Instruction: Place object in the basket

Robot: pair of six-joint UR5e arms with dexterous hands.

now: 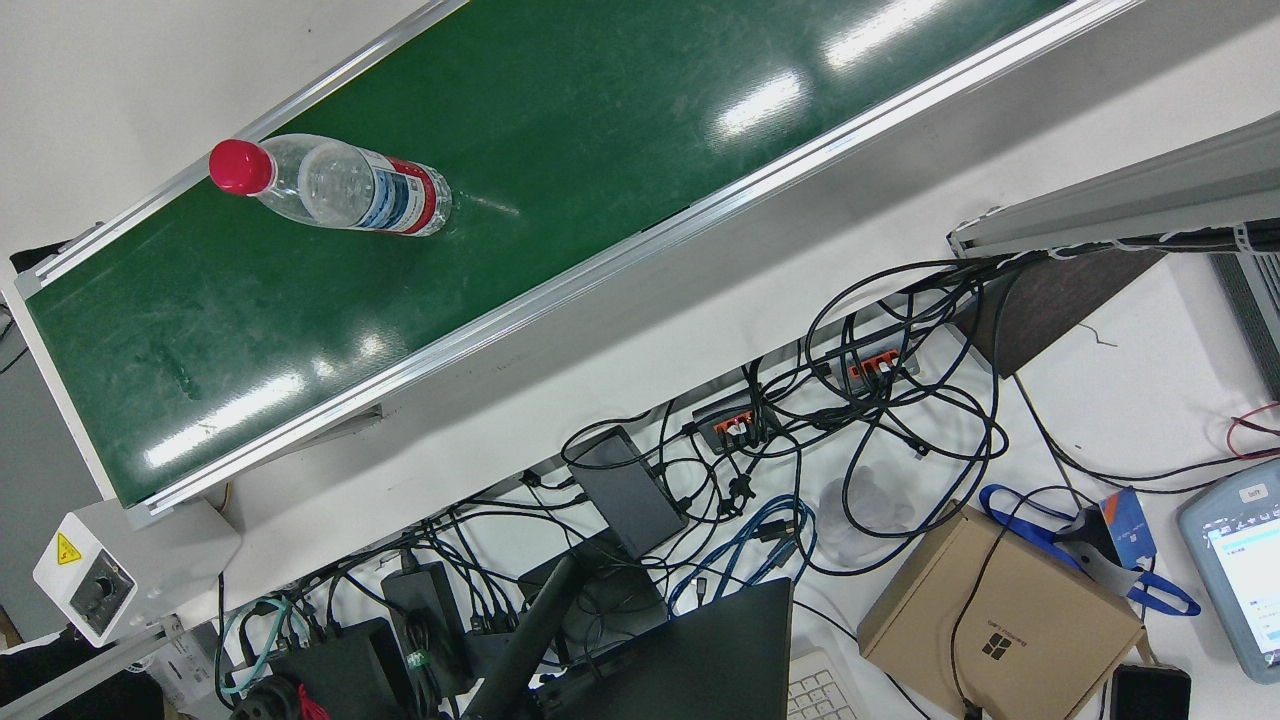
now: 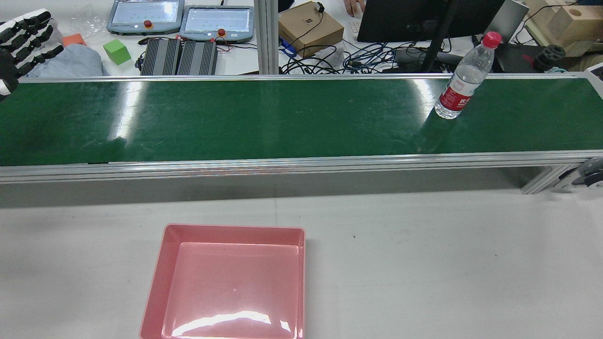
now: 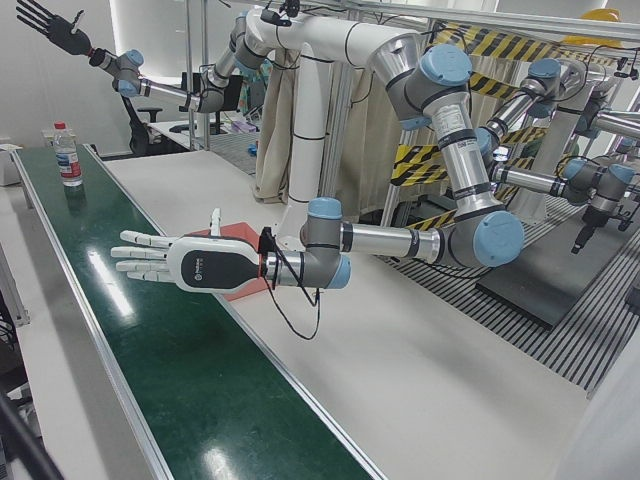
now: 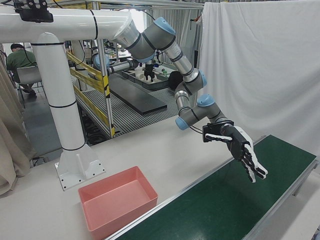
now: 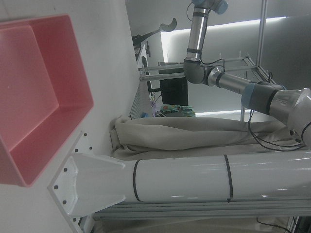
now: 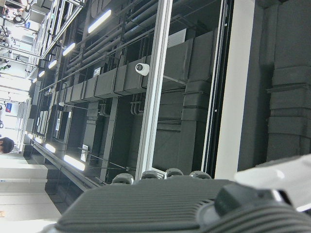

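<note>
Reaching for the bottle [image 1: 340, 187] comes first, we judge. The front view shows it upright on the green belt [image 1: 600, 150], no hand near. In the rear view it stands at the belt's right end, well apart from the pink basket [image 2: 231, 228]; the left hand [image 2: 21, 42] hovers far left, fingers spread. Only the left-front view shows the right hand [image 3: 50, 25], raised high, fingers apart. We would lower it and close on the label sideways, lest the bottle tip.
</note>
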